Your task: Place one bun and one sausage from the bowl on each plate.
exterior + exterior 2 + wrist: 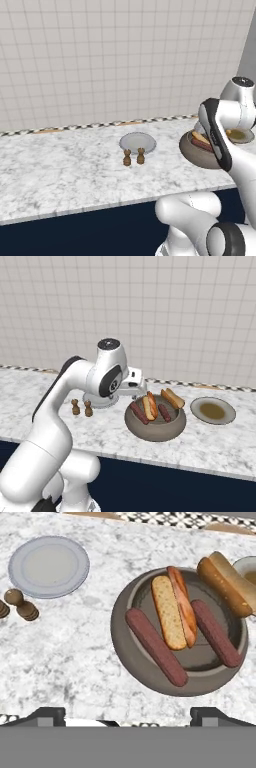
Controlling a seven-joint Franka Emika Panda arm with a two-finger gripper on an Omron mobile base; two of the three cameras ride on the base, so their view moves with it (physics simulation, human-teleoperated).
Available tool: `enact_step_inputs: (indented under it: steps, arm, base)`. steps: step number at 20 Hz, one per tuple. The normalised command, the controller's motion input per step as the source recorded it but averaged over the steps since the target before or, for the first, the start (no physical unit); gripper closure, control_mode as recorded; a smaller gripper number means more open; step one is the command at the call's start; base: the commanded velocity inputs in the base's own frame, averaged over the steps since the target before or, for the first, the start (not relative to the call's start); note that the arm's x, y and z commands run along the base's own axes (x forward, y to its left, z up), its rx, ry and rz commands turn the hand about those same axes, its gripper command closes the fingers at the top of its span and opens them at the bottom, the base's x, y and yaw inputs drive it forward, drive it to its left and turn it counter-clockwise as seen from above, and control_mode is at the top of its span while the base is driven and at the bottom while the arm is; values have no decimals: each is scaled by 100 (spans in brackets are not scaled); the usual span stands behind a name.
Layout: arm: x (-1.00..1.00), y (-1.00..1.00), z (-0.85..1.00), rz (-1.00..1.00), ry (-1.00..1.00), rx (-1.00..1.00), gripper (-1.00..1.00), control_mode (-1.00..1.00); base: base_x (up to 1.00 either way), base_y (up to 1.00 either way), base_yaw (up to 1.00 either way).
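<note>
The grey-brown bowl [121, 654] [155, 434] [192, 152] holds two dark red sausages [155, 646] [216, 633] and a bun [169, 612] lying between them. A second bun [225, 579] [172, 398] rests on the bowl's far rim. The light grey plate [49, 566] [137, 141] lies bare to the left of the bowl. A light plate [213, 410] [241, 135] holding brown sauce lies to its right. My gripper [132, 716] hovers above the counter on the bowl's near side, open, with nothing between its widely spread fingers.
Two small brown shakers [22, 605] [134, 157] [82, 407] stand just in front of the grey plate. The marble counter [60, 170] runs left, backed by a tiled wall [100, 60]. Its front edge drops to dark cabinets.
</note>
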Motion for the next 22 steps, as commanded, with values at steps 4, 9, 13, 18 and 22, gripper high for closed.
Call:
enact_step_inputs:
  steps: [4,9,13,18,22]
  arm:
    - [1,-29,-38,4,0,0,-100,-100]
    - [7,-25,-37,5,0,-1,-100,-100]
    - [11,-26,-42,6,2,-1,-100,-100]
    - [17,-19,-42,4,5,-1,-100,-100]
    - [18,-22,-38,3,7,0,-100,-100]
  base:
    - [0,0,0]
    - [0,0,0]
    - [0,0,0]
    - [0,0,0]
    - [0,0,0]
